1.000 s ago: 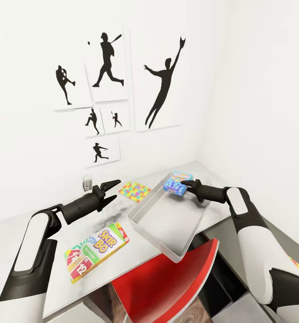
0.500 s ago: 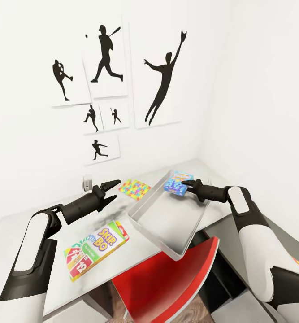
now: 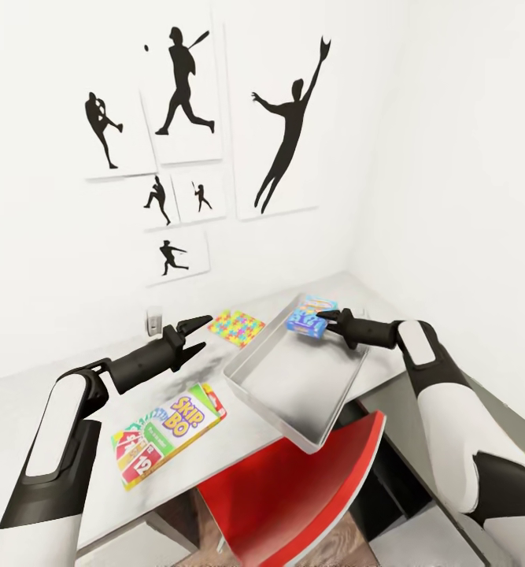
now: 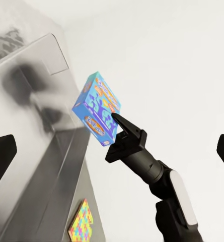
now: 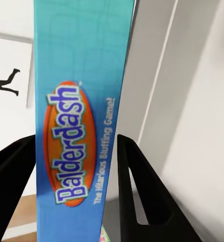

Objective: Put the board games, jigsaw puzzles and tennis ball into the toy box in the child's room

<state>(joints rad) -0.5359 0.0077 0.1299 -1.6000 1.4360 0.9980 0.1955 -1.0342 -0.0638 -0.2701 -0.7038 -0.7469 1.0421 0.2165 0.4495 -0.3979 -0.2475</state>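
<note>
Holding Balderdash box (image 3: 308,319) clamped in right gripper (image 3: 323,319) over toy box (image 3: 271,387) far wall, barely shifted since a sec ago; release next, probably. Left gripper (image 3: 201,324) open, idle.

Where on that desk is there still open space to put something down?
The toy box floor is bare. The table is open between the Skip-Bo box and the wall. It is crowded at the far corner, where the right end effector holds the blue game.
</note>
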